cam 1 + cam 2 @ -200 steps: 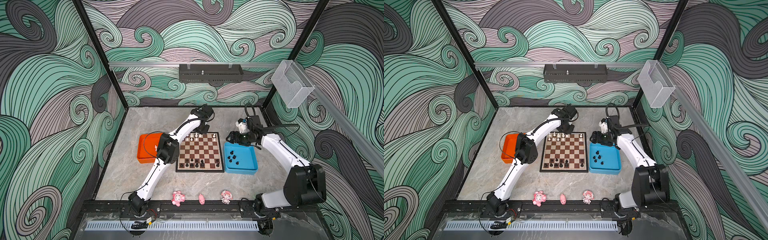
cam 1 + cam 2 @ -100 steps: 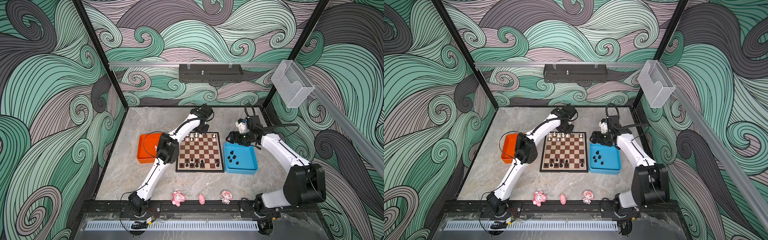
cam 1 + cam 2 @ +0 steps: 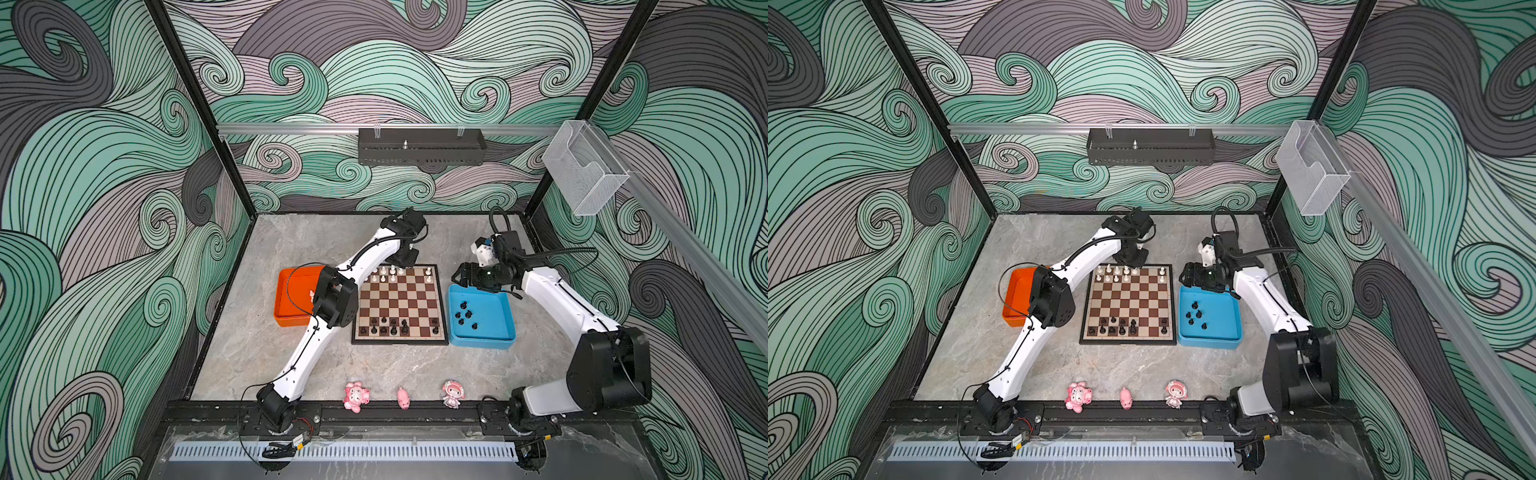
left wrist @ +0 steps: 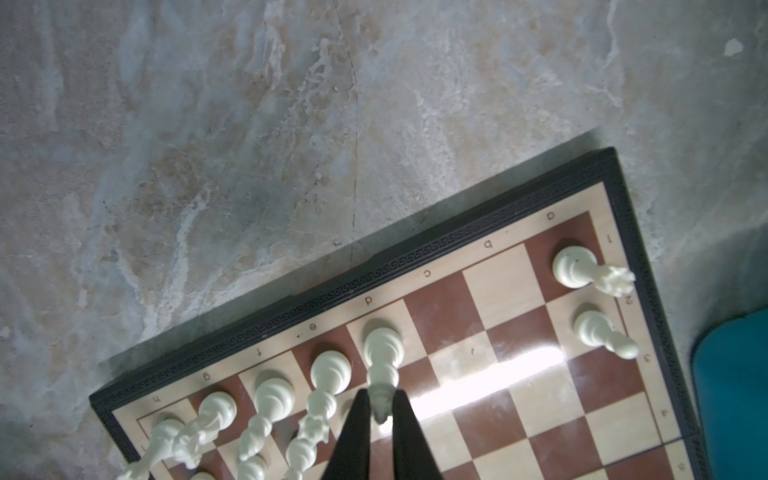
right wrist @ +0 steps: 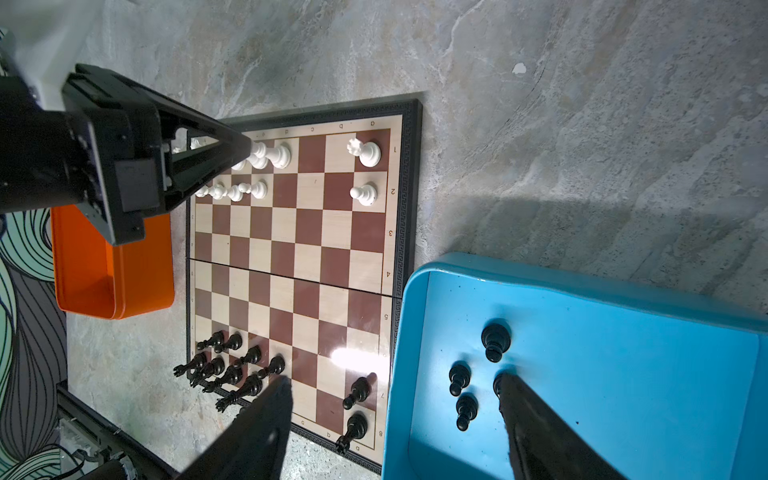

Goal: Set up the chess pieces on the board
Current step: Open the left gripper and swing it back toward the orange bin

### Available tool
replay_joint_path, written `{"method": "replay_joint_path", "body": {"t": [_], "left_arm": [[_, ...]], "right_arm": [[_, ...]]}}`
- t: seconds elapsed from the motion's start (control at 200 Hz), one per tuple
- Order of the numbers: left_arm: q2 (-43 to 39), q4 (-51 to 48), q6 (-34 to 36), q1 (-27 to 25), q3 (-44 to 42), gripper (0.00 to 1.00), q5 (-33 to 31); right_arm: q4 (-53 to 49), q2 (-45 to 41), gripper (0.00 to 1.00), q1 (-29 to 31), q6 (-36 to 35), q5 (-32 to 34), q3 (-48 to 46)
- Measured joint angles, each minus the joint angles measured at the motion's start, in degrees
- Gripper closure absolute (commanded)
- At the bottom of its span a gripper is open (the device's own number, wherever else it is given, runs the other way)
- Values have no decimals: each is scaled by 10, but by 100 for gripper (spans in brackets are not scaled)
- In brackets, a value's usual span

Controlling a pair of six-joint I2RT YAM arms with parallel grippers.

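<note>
An upright white piece [image 4: 383, 353], straight beneath the left tool [image 4: 380, 409] on the board's [image 4: 457, 237] edge row, is being closely flanked by near-closed fingers [image 4: 353, 436]; actual pinching cannot be told.

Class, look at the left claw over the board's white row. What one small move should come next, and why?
Probably open the left claw wider and rise straight up. The tall white piece between its jaws already stands upright on a back-row square of the board, and other white pieces stand close beside it, so a sideways exit might topple them.
</note>
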Motion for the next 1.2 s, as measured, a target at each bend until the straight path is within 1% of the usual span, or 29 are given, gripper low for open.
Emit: {"method": "replay_joint_path", "body": {"t": [0.06,0.16,0.365,0.475,0.625,0.675,0.756,0.821,0.891,1.006,1.116,1.171,1.201], "left_arm": [[0,0,1,0,0,69,1],[0,2,-3,0,0,64,3],[-4,5,-6,0,0,46,10],[-16,5,-9,0,0,36,15],[-61,6,-7,0,0,20,16],[-82,9,-8,0,-1,14,15],[-120,11,-8,1,-5,8,11],[-152,11,-10,3,-10,6,2],[-184,9,-10,9,-23,5,-9],[-237,8,-10,32,-69,5,-16],[-291,11,-14,81,-153,5,-9],[-324,23,-17,116,-218,4,-3],[-341,31,-18,134,-253,4,-1]], "right_arm": [[0,0,21,0,0,0,0],[0,0,21,0,0,0,-3],[0,0,20,0,0,0,-3],[0,0,12,-1,0,2,-3],[-7,0,1,-3,9,14,-2],[-10,0,1,-3,11,19,-2],[-19,-1,1,-3,14,38,5],[-28,-3,1,-4,14,57,16],[-42,-7,1,-8,13,74,30],[-56,-14,1,-18,10,96,46],[-73,-18,10,-25,2,109,44],[-82,-15,15,-25,1,116,39],[-87,-11,20,-25,1,117,36]]}}
